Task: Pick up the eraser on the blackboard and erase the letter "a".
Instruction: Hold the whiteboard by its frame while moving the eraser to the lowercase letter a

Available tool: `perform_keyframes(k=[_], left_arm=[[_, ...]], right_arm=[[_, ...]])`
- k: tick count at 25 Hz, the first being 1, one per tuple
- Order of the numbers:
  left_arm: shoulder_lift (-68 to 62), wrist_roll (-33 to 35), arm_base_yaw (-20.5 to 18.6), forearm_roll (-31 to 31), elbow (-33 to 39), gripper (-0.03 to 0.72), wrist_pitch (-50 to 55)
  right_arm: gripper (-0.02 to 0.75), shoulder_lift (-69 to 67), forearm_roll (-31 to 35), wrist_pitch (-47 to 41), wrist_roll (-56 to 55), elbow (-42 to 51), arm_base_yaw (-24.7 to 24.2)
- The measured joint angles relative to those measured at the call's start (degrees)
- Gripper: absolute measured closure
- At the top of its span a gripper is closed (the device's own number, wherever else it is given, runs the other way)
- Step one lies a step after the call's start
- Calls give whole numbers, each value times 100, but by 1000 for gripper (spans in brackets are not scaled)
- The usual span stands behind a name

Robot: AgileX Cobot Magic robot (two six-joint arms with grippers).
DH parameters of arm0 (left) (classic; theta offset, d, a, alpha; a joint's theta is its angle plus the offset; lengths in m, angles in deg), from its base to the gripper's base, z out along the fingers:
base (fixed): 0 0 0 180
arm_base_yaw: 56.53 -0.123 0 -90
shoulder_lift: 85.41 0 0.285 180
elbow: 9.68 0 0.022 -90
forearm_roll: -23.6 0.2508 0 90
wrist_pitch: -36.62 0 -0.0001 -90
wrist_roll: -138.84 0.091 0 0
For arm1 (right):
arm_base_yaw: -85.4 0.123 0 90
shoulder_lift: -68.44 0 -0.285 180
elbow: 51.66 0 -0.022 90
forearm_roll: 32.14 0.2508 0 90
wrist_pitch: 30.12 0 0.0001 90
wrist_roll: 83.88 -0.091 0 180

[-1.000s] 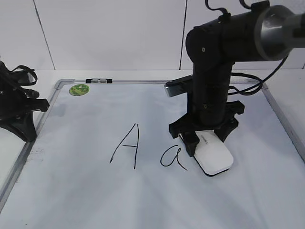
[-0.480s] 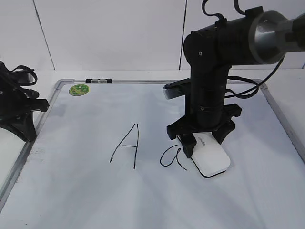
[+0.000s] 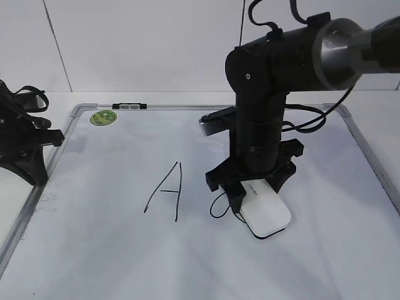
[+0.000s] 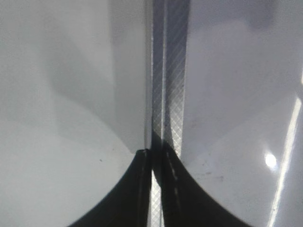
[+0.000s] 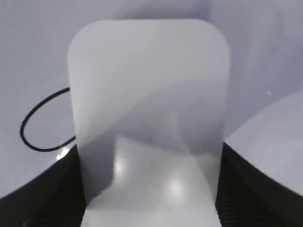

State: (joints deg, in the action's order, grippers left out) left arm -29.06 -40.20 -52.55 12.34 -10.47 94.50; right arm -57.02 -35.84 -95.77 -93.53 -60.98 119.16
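Observation:
My right gripper [image 3: 250, 187] is shut on the white eraser [image 3: 265, 211] and presses it flat on the blackboard [image 3: 94, 250]. The eraser covers the right half of the letter "a" [image 3: 219, 205]; only its left loop shows. In the right wrist view the eraser [image 5: 149, 118] fills the middle between my dark fingers, and the loop of the "a" [image 5: 42, 127] sticks out on its left. My left gripper [image 4: 154, 156] is shut and empty, over the board's grey frame [image 4: 168, 71].
A capital "A" [image 3: 165, 190] is drawn left of the eraser. A green round sticker [image 3: 104, 117] and a small black clip [image 3: 130, 106] sit at the board's top-left. The left arm's gripper hangs by the board's left edge.
My right gripper has slid the eraser left across the board, from beside the "a" onto its right half, which is now covered or wiped. The left arm has not moved.

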Motion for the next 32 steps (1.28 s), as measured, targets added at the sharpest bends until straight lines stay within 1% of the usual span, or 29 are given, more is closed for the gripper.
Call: perform_keyframes(k=[13,25,32], left_arm=[[0,0,0,0,0,657,0],[0,0,0,0,0,656,0],[0,0,0,0,0,654,0]], right_arm=[[173,0,0,12,14,0,489],[173,0,23,-12,27,0,524],[174,-13,-216,-56,-123,0,558]])
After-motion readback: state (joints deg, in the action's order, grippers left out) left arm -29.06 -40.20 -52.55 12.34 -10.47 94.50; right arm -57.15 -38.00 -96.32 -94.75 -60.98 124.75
